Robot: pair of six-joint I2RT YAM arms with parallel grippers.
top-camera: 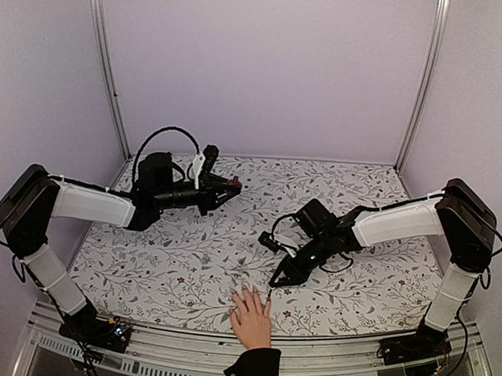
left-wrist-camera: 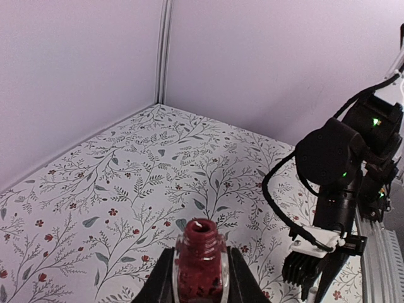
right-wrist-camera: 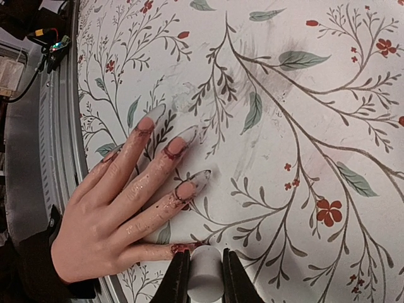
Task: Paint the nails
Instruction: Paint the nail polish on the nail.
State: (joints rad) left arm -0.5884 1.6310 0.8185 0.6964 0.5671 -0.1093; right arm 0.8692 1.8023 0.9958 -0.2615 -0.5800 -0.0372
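My left gripper point(top-camera: 226, 187) is clenched on the open nail-polish bottle point(left-wrist-camera: 202, 268), one finger on each side, neck up. I hold it raised above the floral table point(top-camera: 181, 260), on the left half and well apart from the hand. This way the dark-red polish cannot spill and the neck is free for dipping the brush. The bottle carries no cap.

The human hand point(top-camera: 251, 317) lies palm down at the near edge of the table, between my two bases. Its fingers are spread and point away from the black sleeve cuff point(top-camera: 256, 367), which gives each finger its own access. The nails point(right-wrist-camera: 201, 180) are long and pale. Red polish shows at their bases and as smears on the skin, while the nail surfaces look largely uncoated. I judge the task partly done at best.

My right gripper point(top-camera: 279, 277) hangs just beyond the fingertips, angled down toward them. It grasps the white cap point(right-wrist-camera: 205, 271) between both fingers, and the cap serves as the brush handle. The brush is hidden beneath the cap in the wrist view, so I cannot tell whether it touches. The cap sits just beside the red-marked tip of the lowest finger in that view. In my judgement, the next move is a short, light stroke along that nail, since excess pressure would spread polish onto skin.
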